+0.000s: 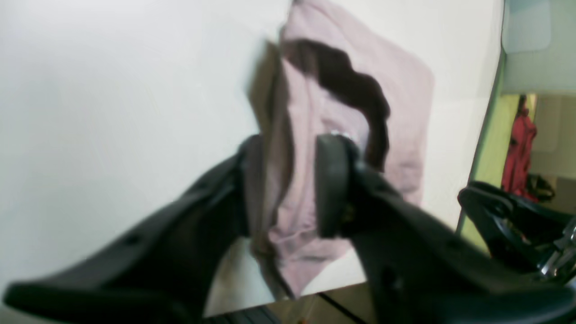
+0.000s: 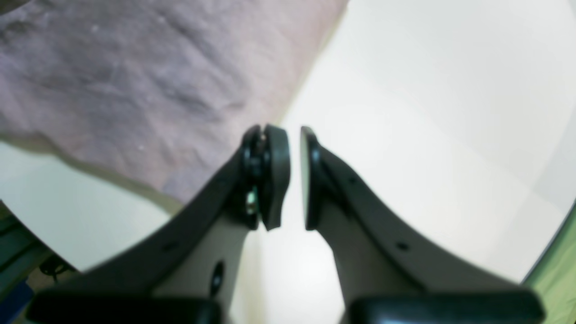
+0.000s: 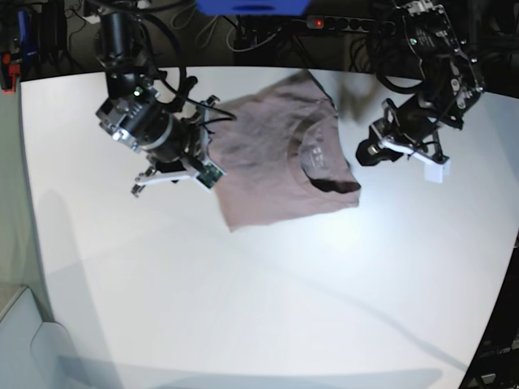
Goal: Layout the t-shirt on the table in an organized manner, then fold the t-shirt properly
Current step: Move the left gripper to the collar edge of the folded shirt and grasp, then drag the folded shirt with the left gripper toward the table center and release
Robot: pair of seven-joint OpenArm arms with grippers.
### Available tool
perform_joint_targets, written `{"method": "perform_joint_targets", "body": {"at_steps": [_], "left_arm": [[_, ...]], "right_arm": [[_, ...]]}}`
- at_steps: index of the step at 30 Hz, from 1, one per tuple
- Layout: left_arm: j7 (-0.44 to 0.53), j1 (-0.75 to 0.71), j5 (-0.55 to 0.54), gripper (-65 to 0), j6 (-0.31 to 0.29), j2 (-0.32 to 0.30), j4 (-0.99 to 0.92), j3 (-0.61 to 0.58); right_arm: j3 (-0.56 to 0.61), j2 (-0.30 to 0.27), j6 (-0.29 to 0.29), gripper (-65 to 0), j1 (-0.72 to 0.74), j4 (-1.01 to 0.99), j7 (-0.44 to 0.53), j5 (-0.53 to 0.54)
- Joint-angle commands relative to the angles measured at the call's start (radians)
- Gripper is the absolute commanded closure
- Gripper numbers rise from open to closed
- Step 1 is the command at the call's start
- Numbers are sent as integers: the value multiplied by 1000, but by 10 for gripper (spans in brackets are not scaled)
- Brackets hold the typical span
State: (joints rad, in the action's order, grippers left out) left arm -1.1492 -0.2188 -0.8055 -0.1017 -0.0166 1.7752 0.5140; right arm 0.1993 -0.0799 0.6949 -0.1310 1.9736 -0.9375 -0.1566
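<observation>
The t-shirt [image 3: 268,154] lies rumpled on the table [image 3: 243,300]; left gripper [image 1: 281,184] parted, cloth between; right gripper [image 2: 294,177] narrowly apart, empty.

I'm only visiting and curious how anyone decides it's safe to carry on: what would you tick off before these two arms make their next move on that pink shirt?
1. Shirt spread flat: not ok. The t-shirt lies rumpled, with a corner folded over by the collar.
2. Left hand free of cloth: cannot tell. Its jaws stand apart, but pink cloth shows between them and the picture is blurred.
3. Right hand empty: ok. There is a narrow gap with only bare table behind it.
4. Right hand within reach of the cloth: ok. It sits just beside the shirt's edge.
5. Room to spread out: ok. The table is bare in front of the shirt.
</observation>
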Motion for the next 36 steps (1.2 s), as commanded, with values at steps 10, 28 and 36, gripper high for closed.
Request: {"method": "perform_joint_targets", "body": {"at_steps": [10, 28, 36], "left_arm": [[15, 23, -24, -612, -10, -38, 15, -97], [90, 141, -15, -613, -8, -41, -262, -269], [154, 163, 64, -614, -8, -36, -355, -387]], "right_arm": [[-1, -13, 3, -65, 12, 13, 22, 4], [1, -14, 3, -65, 21, 13, 22, 4], [1, -30, 3, -65, 21, 13, 22, 4]]}}
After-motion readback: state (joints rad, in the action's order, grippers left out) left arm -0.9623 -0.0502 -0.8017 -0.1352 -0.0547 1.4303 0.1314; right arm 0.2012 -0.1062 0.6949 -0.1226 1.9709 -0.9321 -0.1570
